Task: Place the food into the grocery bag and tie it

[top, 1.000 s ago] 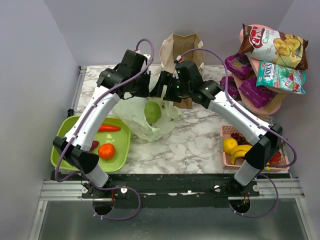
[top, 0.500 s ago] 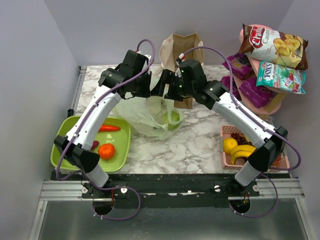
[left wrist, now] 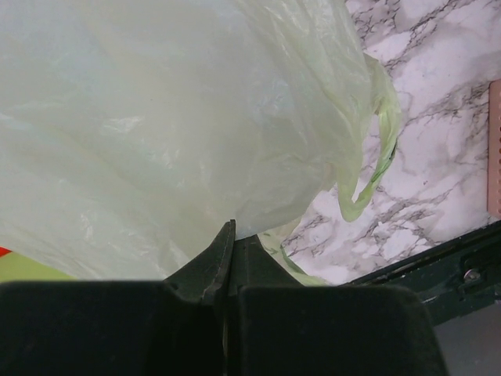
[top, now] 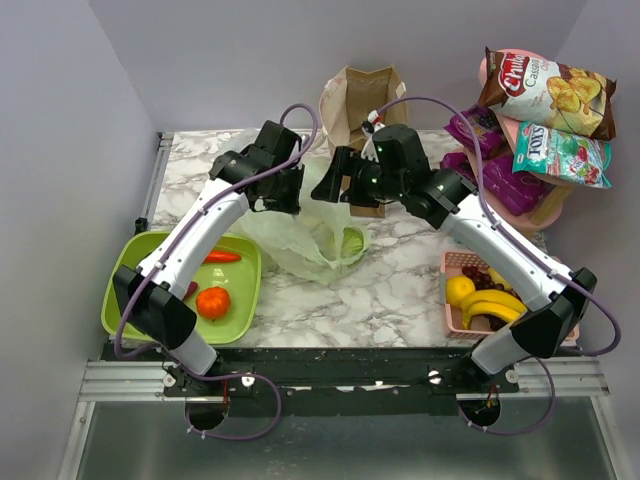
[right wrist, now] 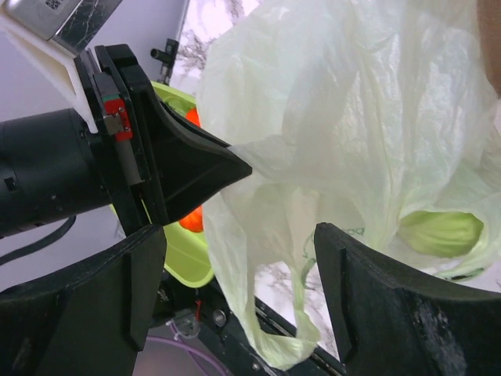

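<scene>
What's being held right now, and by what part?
The left claw pinches the grocery bag by its thin film near the top edge. The right claw is open, holding nothing.

Bare worktop [top: 390, 295] lies open in front of the grocery bag [top: 300, 245], between the green tray [top: 243, 288] at left and the pink basket [top: 450, 262] at right. Behind, 2 arms crowd the bag's mouth, left claw [top: 286, 198] and right claw [top: 335, 182], with the brown paper bag [top: 362, 95] just beyond.

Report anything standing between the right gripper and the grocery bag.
Nothing visible does. The grocery bag hangs directly in front of the open right gripper. The left gripper, shut on the bag's film, sits off to one side.
</scene>
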Motion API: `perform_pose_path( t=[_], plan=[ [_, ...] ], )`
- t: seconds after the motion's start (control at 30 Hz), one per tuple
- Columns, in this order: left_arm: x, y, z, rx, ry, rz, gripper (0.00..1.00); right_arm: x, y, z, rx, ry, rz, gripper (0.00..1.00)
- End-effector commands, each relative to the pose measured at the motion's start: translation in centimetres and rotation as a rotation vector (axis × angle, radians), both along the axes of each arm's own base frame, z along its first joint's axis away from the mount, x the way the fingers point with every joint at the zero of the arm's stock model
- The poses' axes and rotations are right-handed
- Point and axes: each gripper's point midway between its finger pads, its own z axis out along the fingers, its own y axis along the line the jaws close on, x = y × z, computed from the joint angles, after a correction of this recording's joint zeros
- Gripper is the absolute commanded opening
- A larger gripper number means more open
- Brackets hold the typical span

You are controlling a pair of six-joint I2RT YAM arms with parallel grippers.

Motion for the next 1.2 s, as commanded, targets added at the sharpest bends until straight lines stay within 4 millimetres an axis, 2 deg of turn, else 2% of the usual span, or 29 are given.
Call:
perform_pose_path(
  t=[0.0,0.1,0.2,0.33,0.47,0.53,0.7,0.9,1.0,1.17],
  plan=[
    [-0.6,-0.4,0.9,-0.041,-0.049,-0.035,0.0,-1.5,-1.1,-0.7,-0.055,-0.011,0.044,0.83],
    [-0.9,-0.1,1.0,-0.043,-0.06,-0.03,0.0,-2.3,-1.0,-0.5,-0.049,-0.021,0.088,0.83],
    [-1.1,0.3,2.2,-0.055,-0.094,-0.021,0.01,-2.8,-1.0,0.1,-0.037,-0.038,0.122,0.83],
    [-1.4,0.8,3.8,-0.061,-0.136,-0.007,0.09,-3.5,-0.5,1.1,-0.006,-0.059,0.18,0.83],
    [-1.7,1.6,4.4,-0.049,-0.151,0.016,0.3,-4.0,0.1,1.9,0.017,-0.074,0.23,0.83],
    [-2.0,1.9,4.6,-0.049,-0.158,0.023,0.44,-4.2,0.2,2.0,0.017,-0.075,0.243,0.83],
    [-3.1,2.4,5.6,-0.068,-0.17,0.025,0.72,-4.5,0.0,2.1,0.01,-0.076,0.254,0.84],
    [-5.3,3.9,7.1,-0.103,-0.208,0.066,0.91,-5.7,0.5,2.4,0.033,-0.076,0.339,0.84],
    [-6.3,5.9,7.7,-0.088,-0.254,0.127,0.98,-6.9,1.6,2.1,0.028,-0.071,0.409,0.84],
    [-8.3,9.8,7.4,-0.015,-0.29,0.239,0.99,-9.8,5.0,0.3,-0.081,-0.074,0.513,0.84]
  ],
)
